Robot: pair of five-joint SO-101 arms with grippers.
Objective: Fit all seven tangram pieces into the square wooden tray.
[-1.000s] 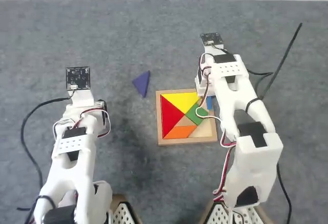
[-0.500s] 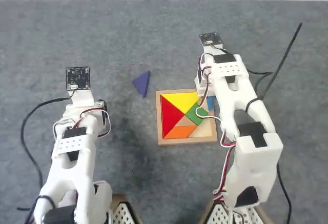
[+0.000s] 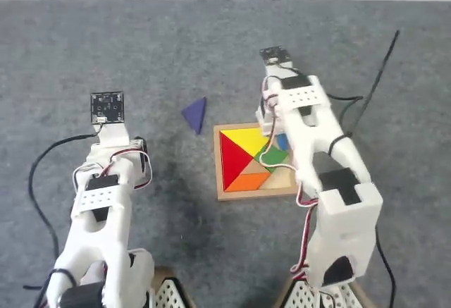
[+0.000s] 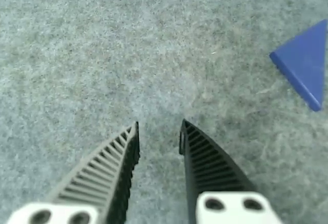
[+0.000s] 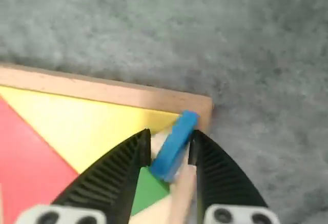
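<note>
While my right tool (image 5: 170, 134) has let go of the light blue piece (image 5: 177, 144), which stands edge-up between its parted fingers over a corner of the wooden tray (image 5: 102, 92), I see yellow piece (image 3: 246, 139), red piece (image 3: 231, 156), green piece (image 3: 276, 157) and orange piece (image 3: 248, 181) lying flat in it. My left tool (image 4: 159, 125) hangs over the gray desk (image 3: 141, 54), fingers slightly spread. Dark blue triangle (image 3: 196, 114) lies on the desk, apart from the tray, between the two arms.
</note>
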